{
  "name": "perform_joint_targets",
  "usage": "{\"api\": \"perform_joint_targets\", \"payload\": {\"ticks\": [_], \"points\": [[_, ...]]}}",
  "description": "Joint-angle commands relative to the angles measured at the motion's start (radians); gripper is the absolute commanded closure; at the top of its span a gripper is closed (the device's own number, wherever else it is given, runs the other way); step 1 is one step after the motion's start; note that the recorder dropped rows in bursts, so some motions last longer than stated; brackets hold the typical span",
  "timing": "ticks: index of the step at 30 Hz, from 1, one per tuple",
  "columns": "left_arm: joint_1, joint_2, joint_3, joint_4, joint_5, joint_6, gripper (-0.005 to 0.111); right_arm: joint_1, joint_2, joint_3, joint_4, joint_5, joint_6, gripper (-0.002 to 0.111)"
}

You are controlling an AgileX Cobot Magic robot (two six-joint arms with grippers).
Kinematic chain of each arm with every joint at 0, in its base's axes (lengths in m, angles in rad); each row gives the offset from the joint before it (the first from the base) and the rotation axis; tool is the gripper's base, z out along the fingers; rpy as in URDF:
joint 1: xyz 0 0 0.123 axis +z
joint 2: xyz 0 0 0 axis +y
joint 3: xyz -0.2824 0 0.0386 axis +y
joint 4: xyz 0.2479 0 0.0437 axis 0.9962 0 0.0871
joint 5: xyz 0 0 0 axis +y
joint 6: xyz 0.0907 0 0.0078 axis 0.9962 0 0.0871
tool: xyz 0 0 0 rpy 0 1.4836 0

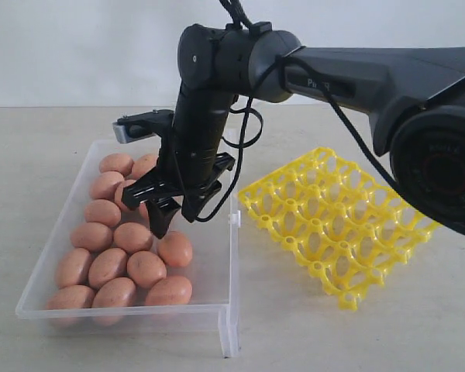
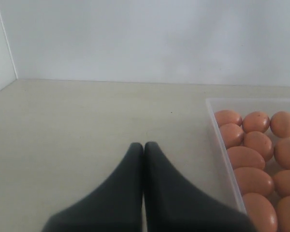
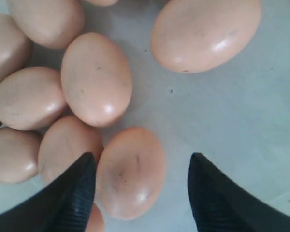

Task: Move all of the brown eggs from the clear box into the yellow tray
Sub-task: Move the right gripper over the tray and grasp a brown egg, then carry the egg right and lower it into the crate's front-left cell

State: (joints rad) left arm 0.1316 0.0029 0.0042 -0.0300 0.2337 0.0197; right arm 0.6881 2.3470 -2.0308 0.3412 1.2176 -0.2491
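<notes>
Pale tabletop point(image 1: 372, 333); right pincer point(image 3: 142, 159) gapes, empty.

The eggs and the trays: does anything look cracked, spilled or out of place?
Nothing stands out. The brown eggs lie whole in the clear box, with no crack or leak visible. The yellow tray sits beside it, looks intact and holds no egg.

Exterior wide; right wrist close above brown eggs point(image 3: 96, 79).

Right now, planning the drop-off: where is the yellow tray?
Exterior view, right side: the tray lies on the table beside the box's right wall.
</notes>
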Motion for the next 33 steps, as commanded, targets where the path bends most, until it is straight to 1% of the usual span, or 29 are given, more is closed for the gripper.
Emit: {"api": "perform_joint_targets", "payload": {"ticks": [1, 8, 10, 11, 12, 13, 16, 21, 23, 33], "points": [[-0.005, -0.003, -0.004, -0.005, -0.001, 0.001, 0.111, 0.002, 0.021, -0.005, -0.005, 0.003, 0.014, 0.053], [-0.005, -0.003, -0.004, -0.005, -0.001, 0.001, 0.111, 0.002, 0.058, -0.005, 0.009, 0.003, 0.026, 0.054], [-0.005, -0.003, -0.004, -0.005, -0.001, 0.001, 0.111, 0.002, 0.058, -0.005, 0.011, 0.003, 0.028, 0.069], [-0.005, -0.003, -0.004, -0.005, -0.001, 0.001, 0.111, 0.002, 0.058, -0.005, 0.011, 0.003, 0.031, 0.085], [-0.005, -0.003, -0.004, -0.005, -0.001, 0.001, 0.111, 0.002, 0.058, -0.005, 0.011, 0.003, 0.031, 0.095], [-0.005, -0.003, -0.004, -0.005, -0.001, 0.001, 0.111, 0.002, 0.058, -0.005, 0.011, 0.003, 0.031, 0.108], [-0.005, -0.003, -0.004, -0.005, -0.001, 0.001, 0.111, -0.002, 0.056, -0.006, 0.009, 0.003, 0.006, 0.108], [-0.005, -0.003, -0.004, -0.005, -0.001, 0.001, 0.111, -0.004, 0.038, -0.006, 0.009, -0.001, 0.030, 0.108], [-0.005, -0.003, -0.004, -0.005, -0.001, 0.001, 0.111, -0.004, 0.004, -0.006, 0.013, -0.099, 0.089, 0.108], [-0.005, -0.003, -0.004, -0.005, -0.001, 0.001, 0.111, 0.002, -0.173, -0.005, -0.038, -0.352, 0.108, 0.108]]}}
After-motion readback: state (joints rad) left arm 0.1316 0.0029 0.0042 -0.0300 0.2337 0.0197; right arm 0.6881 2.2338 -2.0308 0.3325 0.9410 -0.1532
